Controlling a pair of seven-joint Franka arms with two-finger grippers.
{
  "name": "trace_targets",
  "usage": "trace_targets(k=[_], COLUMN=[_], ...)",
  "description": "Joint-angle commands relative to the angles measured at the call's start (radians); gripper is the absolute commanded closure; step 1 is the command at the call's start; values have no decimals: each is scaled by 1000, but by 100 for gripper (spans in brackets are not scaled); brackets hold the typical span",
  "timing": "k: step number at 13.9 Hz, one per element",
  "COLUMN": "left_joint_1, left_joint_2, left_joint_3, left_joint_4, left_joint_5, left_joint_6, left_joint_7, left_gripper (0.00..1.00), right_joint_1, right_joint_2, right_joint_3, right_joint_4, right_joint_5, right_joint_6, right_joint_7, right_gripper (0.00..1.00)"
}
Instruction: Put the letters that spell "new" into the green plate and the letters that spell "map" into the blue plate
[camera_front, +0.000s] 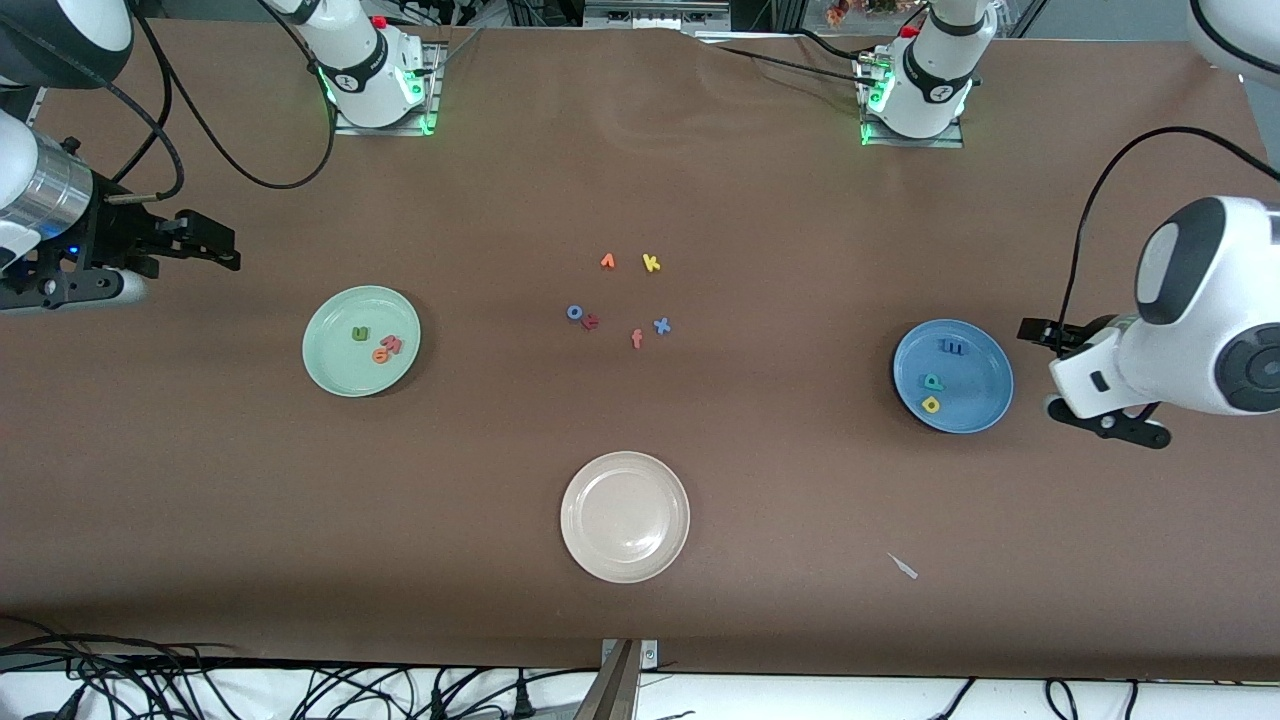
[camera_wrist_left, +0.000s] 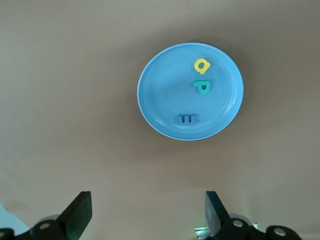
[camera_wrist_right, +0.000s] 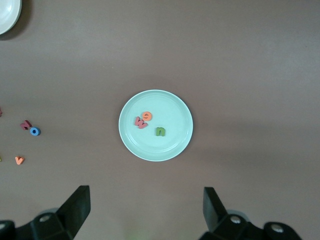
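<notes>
The left gripper hangs up in the air with its fingers spread wide and nothing between them, just off the blue plate toward the left arm's end of the table. In the front view most of it is tucked under the arm's white wrist, so only dark finger ends poke out. The right gripper is likewise parted and empty, raised over bare table toward the right arm's end, well apart from the green plate; the arm carrying it runs off the edge of the front view.

On the blue plate lie the blue "m", the teal "p" and the yellow "a", each apart from the others. On the green plate lie the green "n", the orange "e" and the salmon-pink "w", the last two touching.

In the middle of the table a loose cluster remains: a yellow "k", a small orange wedge letter, a blue "o" touching a dark red piece too small to read, a red "f" and a blue "x". A cream-white plate sits nearer the front camera; the right wrist view cuts it off at a corner. A small pale scrap lies near it, too small to identify.
</notes>
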Motion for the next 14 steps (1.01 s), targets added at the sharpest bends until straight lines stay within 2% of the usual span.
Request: trace_targets(k=[1, 3, 5, 8, 14], left_joint_1=[-78, -138, -158, -166, -186], left_joint_2=[-134, -227, -285, -356, -448], left_joint_3=[142, 236, 284, 296, 296], left_joint_4=[-72, -154, -177, -177, -198], left_joint_5=[-116, -207, -259, -311, -341], left_joint_6=[50, 108, 125, 124, 112], left_joint_7=[-19, -23, -55, -167, -180], left_gripper=[0, 0, 0, 0, 0], right_joint_1=[1, 1, 1, 1, 1], right_joint_2=[5, 7, 5, 5, 5], right_joint_3=[2, 2, 2, 2, 0], right_joint_4=[22, 22, 22, 22, 22], right_joint_5=[-11, -11, -11, -11, -11], right_joint_6=[-13, -12, -13, -13, -16], right_joint_7=[-12, -12, -12, -14, -14], right_gripper=[0, 0, 0, 0, 0])
